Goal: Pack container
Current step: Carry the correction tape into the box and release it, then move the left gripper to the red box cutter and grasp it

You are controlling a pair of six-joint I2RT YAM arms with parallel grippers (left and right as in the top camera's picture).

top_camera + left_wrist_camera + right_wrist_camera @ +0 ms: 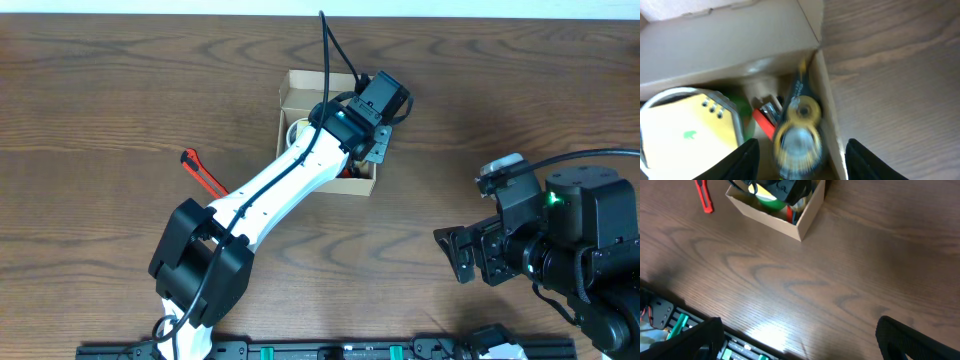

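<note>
The left hand (802,152) hangs right over the open top of the container (715,45), its fingers (747,160) spread wide and gripping nothing. Between them, and clear of both, a blurred yellow-and-black object (797,132) lies against the box's right-hand wall. To its left inside the box are a red piece (762,122), something round and green (742,112) with a white rim, and a yellow item on top of it (685,122). That item carries a small green mark and a row of three dots, all too blurred to read.

From overhead, the left hand (357,140) and its white forearm cover most of the container (290,95). The box stands on the table (100,100) towards the far edge, mouth up and turned slightly askew. The arm hides too much to tell its long axis.

A red tool (203,172) lies on the table just to the box's left.

The right hand (462,255) is well apart, near the front right, fingers (690,340) wide and empty above bare wood.
</note>
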